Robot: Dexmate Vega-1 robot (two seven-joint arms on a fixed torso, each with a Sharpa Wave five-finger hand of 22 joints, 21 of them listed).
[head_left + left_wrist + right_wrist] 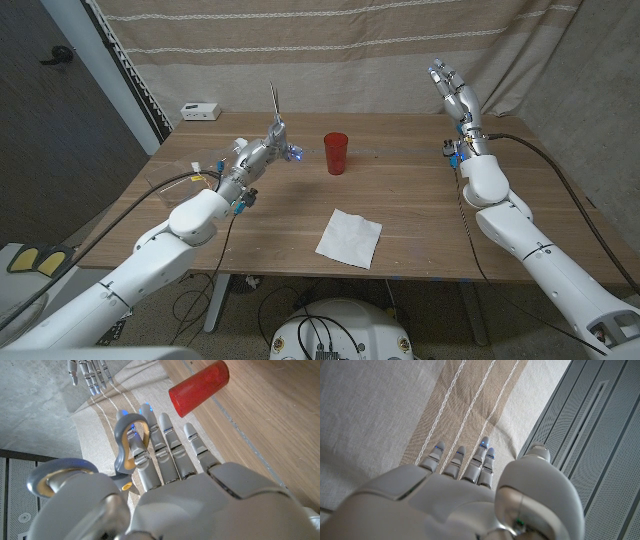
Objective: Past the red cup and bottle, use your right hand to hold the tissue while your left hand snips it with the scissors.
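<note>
The left hand (255,157) holds the scissors (275,112) above the surface's left part, blades pointing up and their long axis near vertical. The red cup (336,153) stands mid-surface. The tissue (349,238) lies flat near the front edge, untouched. The right hand (452,92) is raised, fingers extended, empty. I judge it must descend to grasp the tissue first.

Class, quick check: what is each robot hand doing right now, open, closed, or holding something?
Left hand: holding the scissors, blades pointing up.
Right hand: open, raised above the table, holding nothing.
</note>
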